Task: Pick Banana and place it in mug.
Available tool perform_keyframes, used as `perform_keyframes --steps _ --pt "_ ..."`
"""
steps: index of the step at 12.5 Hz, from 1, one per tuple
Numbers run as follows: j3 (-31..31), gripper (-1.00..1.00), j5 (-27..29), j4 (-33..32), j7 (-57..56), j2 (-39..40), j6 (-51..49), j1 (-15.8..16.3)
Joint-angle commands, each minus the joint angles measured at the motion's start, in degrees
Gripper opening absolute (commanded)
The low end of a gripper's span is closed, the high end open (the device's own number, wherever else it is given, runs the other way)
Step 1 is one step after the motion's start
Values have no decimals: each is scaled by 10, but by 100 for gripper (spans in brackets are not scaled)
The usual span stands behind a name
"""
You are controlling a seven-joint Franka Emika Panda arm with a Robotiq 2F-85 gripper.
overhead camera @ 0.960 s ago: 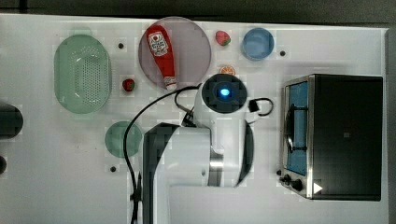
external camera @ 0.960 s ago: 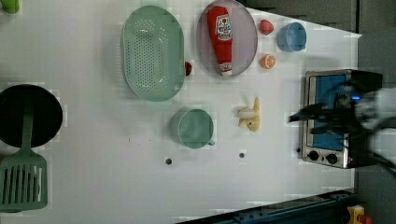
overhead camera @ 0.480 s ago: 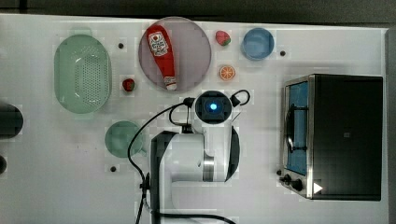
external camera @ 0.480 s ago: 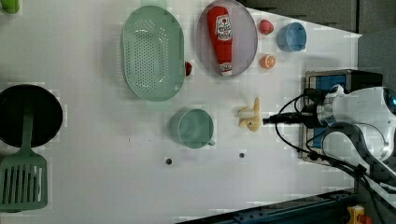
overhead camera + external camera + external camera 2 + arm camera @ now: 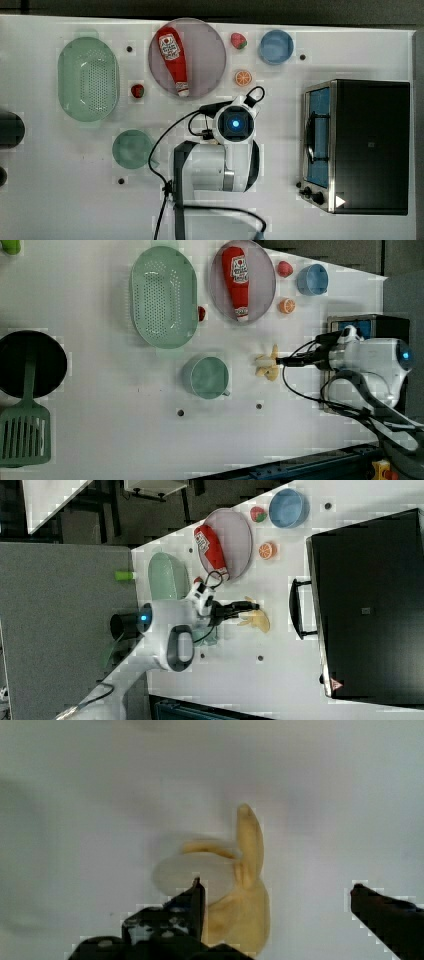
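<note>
My claw [image 5: 275, 920] stands wide, its two dark fingers [image 5: 170, 925] spread apart and holding nothing, with the banana [image 5: 240, 885] lying on the white tabletop [image 5: 75, 795] just beyond their tips. In the left view my claw [image 5: 280, 361] reaches level from the wrist toward the left view's left, its tips right at the banana [image 5: 267, 367] — whether they touch it I cannot tell. In the right view my forearm bends over the tabletop and the claw [image 5: 252, 608] points at the banana [image 5: 256, 620]. A second ago my wrist sat higher; since then it has come down toward the banana. The mug [image 5: 209, 377] stands just beside the banana on the left view's left, apart from it. The colander [image 5: 162, 296] and the ketchup bottle [image 5: 237, 280] on its plate [image 5: 265, 285] lie where they did.
</note>
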Motion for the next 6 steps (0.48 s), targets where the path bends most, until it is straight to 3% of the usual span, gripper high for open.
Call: perform_keyframes --steps 1,4,5,6 --pt "2 100 6 -19 -54 37 3 1" --pt "2 100 6 -20 -54 59 46 1" --pt "1 93 6 -20 -54 62 47 1" --pt "-1 69 6 -22 -54 63 47 1"
